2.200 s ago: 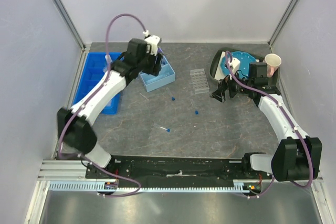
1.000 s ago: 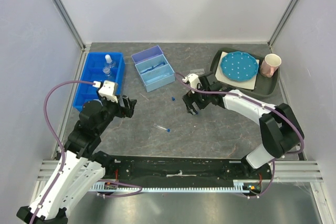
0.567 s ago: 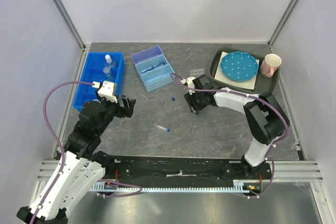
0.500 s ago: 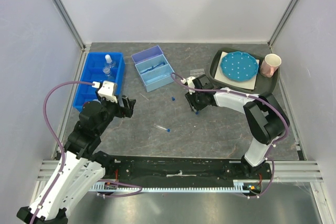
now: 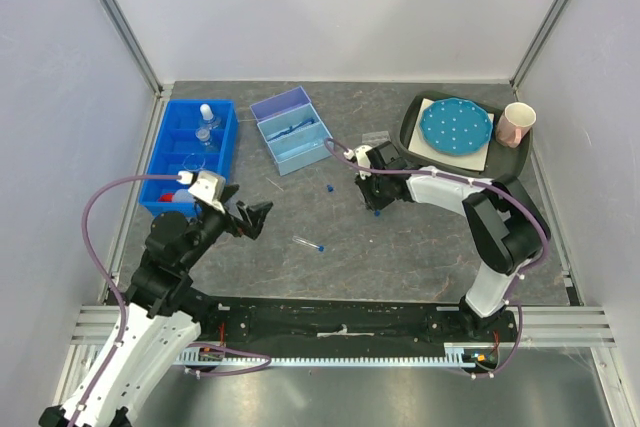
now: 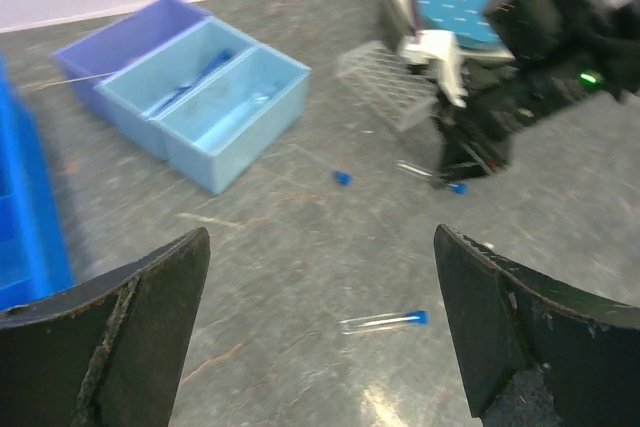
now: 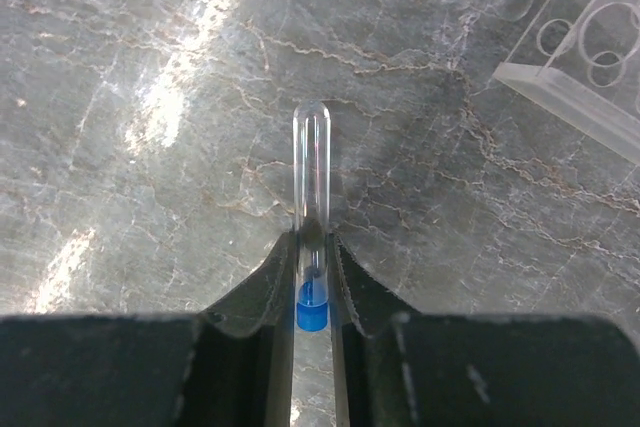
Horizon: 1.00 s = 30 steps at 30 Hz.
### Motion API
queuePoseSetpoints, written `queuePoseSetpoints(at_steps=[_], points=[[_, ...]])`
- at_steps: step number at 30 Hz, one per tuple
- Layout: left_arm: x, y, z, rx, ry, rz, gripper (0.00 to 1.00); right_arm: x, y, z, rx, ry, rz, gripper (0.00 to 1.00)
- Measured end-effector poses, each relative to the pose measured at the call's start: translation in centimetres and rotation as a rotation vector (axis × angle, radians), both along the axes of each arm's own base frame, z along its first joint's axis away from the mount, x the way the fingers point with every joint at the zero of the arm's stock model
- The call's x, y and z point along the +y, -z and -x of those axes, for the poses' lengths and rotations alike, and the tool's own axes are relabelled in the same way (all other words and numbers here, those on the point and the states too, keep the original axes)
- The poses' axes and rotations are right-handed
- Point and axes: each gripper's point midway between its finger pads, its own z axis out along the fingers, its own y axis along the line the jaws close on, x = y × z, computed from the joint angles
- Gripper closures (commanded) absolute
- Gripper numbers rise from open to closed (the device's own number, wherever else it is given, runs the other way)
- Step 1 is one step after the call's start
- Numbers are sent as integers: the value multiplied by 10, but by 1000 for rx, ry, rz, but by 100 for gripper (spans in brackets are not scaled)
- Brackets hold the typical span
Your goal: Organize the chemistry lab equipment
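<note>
My right gripper [image 7: 312, 247] is shut on a blue-capped clear tube [image 7: 311, 167], gripped near its cap, with the glass end pointing forward low over the table. From above, that gripper [image 5: 372, 202] sits at table centre-right. My left gripper [image 6: 320, 237] hangs open and holds nothing, above the table at left [image 5: 250, 217]. Another blue-capped tube [image 6: 385, 321] lies flat between and beyond its fingers, also in the top view [image 5: 309, 244]. A small blue-capped piece [image 5: 328, 188] lies further back. Flasks and a white bottle [image 5: 206, 113] stand in the blue bin [image 5: 165, 159].
A light blue two-part box [image 5: 295, 137] with its lid sits behind centre. A clear tube rack [image 7: 590, 67] lies just behind my right gripper. A dark tray [image 5: 412, 122] at back right carries the dotted blue disc [image 5: 456, 127] and a pink mug [image 5: 518, 124].
The right gripper's jaws closed onto the blue-capped tube on the table. The left arm shifted toward the table's middle and its jaws opened wider.
</note>
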Motion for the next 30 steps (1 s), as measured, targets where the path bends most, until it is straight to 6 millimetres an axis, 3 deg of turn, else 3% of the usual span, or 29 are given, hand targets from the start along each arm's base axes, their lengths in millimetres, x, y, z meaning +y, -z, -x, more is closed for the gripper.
queuePoseSetpoints(at_steps=[4,10,14,16,19,22,26,30], points=[[-33,7,17,-68,219,44,4,5,-8,8,3,-66,-33,81],[-70,18,37,-35,457,96,4,30,-81,47,-72,-316,-252,80],[-86,31,30,182,452,253,9,40,-124,76,-142,-479,-375,80],[-98,46,24,374,428,387,12,42,-136,90,-158,-544,-411,79],[-111,74,24,607,380,553,15,47,-142,104,-154,-609,-440,79],[-129,99,36,801,341,665,17,50,-140,116,-125,-652,-454,79],[-154,93,42,877,354,729,21,53,-140,125,-112,-690,-468,79],[-175,79,36,882,369,764,31,56,-141,130,-109,-716,-477,79]])
